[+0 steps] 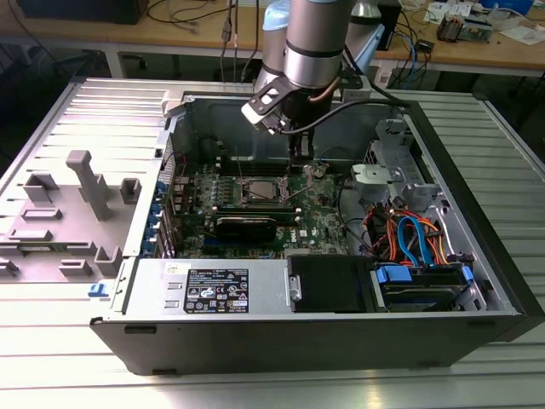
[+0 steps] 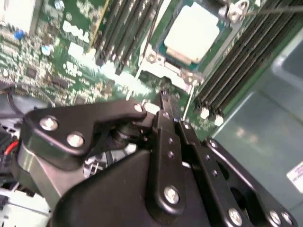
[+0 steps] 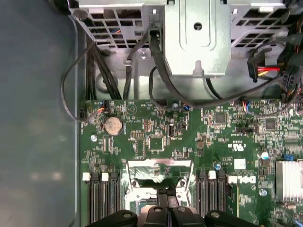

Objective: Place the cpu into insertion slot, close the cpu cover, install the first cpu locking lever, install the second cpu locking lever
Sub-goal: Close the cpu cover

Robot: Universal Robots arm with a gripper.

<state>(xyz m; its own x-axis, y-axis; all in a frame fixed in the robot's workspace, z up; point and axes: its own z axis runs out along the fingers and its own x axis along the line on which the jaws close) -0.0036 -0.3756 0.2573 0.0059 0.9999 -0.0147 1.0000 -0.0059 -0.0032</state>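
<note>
Hanging at 2 o'clock of the square dark insertion slot in the exterior view, the black hand shows its fingers pressed together in the second wrist view, where the flat square silver-grey cpu sits in that slot.

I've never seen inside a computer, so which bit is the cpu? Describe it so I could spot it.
Start at the open computer case, then find its green motherboard. Between two banks of long black memory slots sits the cpu. It is the one flat, smooth, pale silver-grey square, unlike the long narrow slots on either side of it.
</note>
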